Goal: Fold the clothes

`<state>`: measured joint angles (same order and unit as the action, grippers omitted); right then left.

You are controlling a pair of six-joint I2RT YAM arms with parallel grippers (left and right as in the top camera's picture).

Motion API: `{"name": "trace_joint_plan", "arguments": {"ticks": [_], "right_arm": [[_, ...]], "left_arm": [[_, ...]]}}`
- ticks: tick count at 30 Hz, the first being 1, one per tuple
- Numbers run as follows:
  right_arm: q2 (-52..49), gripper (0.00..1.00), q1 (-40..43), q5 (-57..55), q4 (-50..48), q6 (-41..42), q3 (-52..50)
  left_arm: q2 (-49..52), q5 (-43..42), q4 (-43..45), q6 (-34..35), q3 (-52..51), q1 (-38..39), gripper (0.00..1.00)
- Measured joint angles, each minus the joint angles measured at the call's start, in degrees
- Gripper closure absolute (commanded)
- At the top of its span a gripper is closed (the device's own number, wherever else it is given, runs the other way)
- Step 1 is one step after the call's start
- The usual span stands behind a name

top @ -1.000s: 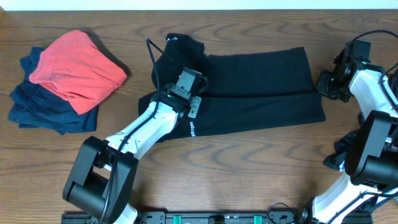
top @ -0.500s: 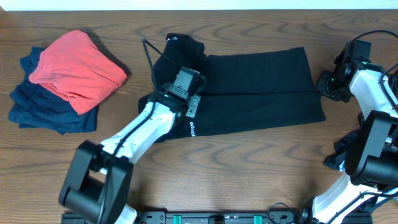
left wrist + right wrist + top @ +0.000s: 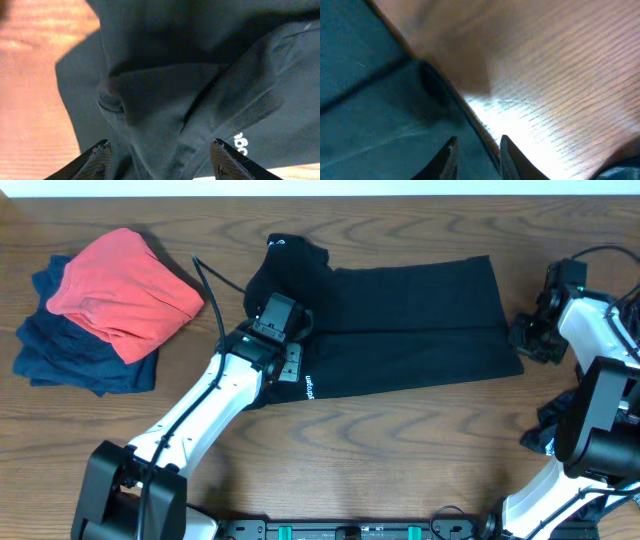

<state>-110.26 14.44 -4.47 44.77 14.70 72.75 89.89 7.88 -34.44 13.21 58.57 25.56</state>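
Observation:
The clothes in hand are one black shirt [image 3: 420, 320], folded lengthwise into a long band across the table's middle, with small white lettering [image 3: 308, 387] near its front left. My left gripper [image 3: 272, 315] hovers over the shirt's bunched left end. In the left wrist view its jaws [image 3: 161, 150] stand wide open over wrinkled black fabric [image 3: 165, 90], gripping nothing. My right gripper [image 3: 522, 335] sits at the shirt's right edge. Its jaws [image 3: 478, 145] are a little apart, and the fabric's edge [image 3: 370, 115] runs beneath them beside bare wood [image 3: 560, 75].
A coral garment [image 3: 125, 290] lies on folded navy ones [image 3: 70, 355] at the far left. A dark bundle [image 3: 545, 425] shows beside the right arm's base, partly hidden. A thin black cable [image 3: 215, 280] arcs from the left arm.
The left gripper has opened wide and drawn back to the left along the shirt's end. The right gripper has parted its jaws and slid slightly back along the shirt's right edge.

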Motion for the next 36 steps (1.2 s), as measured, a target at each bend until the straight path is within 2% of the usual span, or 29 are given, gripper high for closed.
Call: {"name": "trace_joint_plan", "arguments": {"ticks": [8,15,17,19,25,36], "right_arm": [[0.3,0.68,0.0,0.5,-3.9,0.2,-5.0],[1.0,0.81,0.0,2.4,-5.4,0.3,-6.4],[1.1,0.87,0.0,2.9,-5.5,0.3,-6.6],[1.2,0.98,0.0,3.6,-5.5,0.2,-6.7],[1.3,0.99,0.0,3.7,-4.2,0.6,-6.7],[1.5,0.99,3.1,-4.7,8.7,6.1,-7.3]], "left_arm": [[0.0,0.0,3.8,2.5,-6.2,-1.3,0.35],[0.0,0.0,2.7,5.2,-9.1,-5.2,0.35],[0.0,0.0,2.5,6.2,-9.6,-5.7,0.35],[0.0,0.0,2.5,6.8,-10.3,-6.0,0.34],[0.0,0.0,4.0,7.9,-12.4,-6.0,0.34],[-0.1,-0.7,4.5,8.0,-14.8,-9.9,0.34]]}}
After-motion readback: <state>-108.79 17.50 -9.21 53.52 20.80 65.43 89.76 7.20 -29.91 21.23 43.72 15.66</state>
